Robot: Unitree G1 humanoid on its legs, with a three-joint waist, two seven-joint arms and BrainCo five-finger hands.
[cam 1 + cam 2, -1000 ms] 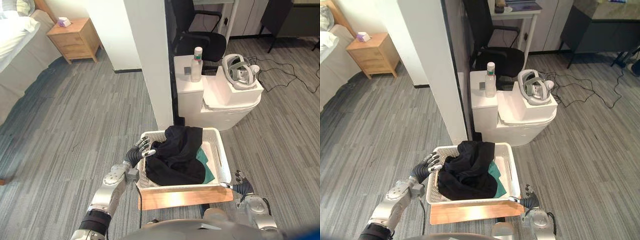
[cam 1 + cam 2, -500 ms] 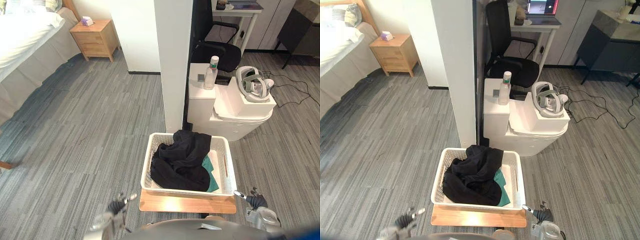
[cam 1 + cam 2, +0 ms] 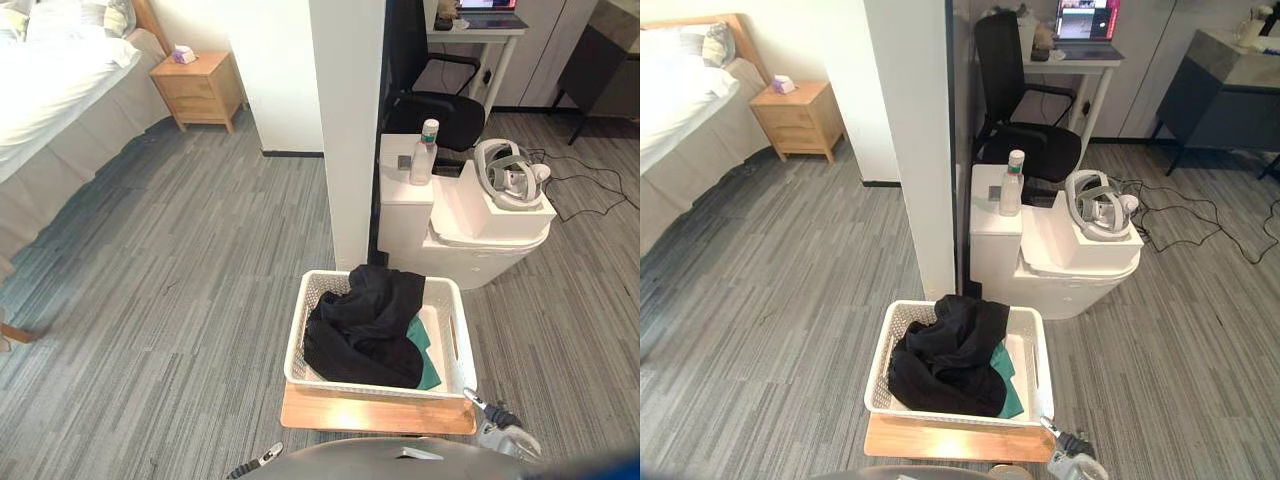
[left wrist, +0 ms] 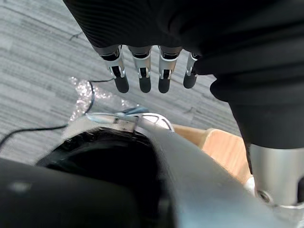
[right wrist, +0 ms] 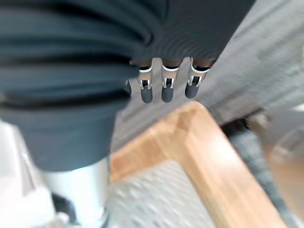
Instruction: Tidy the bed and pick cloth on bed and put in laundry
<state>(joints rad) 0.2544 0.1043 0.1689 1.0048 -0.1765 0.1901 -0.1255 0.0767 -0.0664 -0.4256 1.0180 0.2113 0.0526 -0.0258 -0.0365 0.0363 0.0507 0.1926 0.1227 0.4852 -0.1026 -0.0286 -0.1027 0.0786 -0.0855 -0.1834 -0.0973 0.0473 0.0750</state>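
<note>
At the near edge, the left hand [image 4: 144,78] is hanging above the floor with fingers straight, gripping nothing. The right hand [image 5: 164,88] is hovering by a corner of the wooden surface [image 3: 375,411], fingers relaxed, also empty.

Just beyond, the white laundry basket [image 3: 296,345] is sitting on that surface. The black cloth [image 3: 365,325] is lying bunched inside it, with 1 fold draping over the far rim, and a green cloth [image 3: 429,362] is peeking out underneath on the right. So 2 cloths are sitting in the laundry already.

Handling, my read: the black cloth is looking soft, light and limp, so no stiffness to rely on. I'd pinch a raised fold on top of the heap, and expect it to sag and trail.

Behind the basket, a white pillar [image 3: 345,120] and a white toilet [image 3: 470,225] carrying a bottle [image 3: 424,152] and a headset [image 3: 507,172] are standing.

Far left, the bed [image 3: 50,100] is showing white bedding. Whether any cloth is lying on it, I can't tell from here.
</note>
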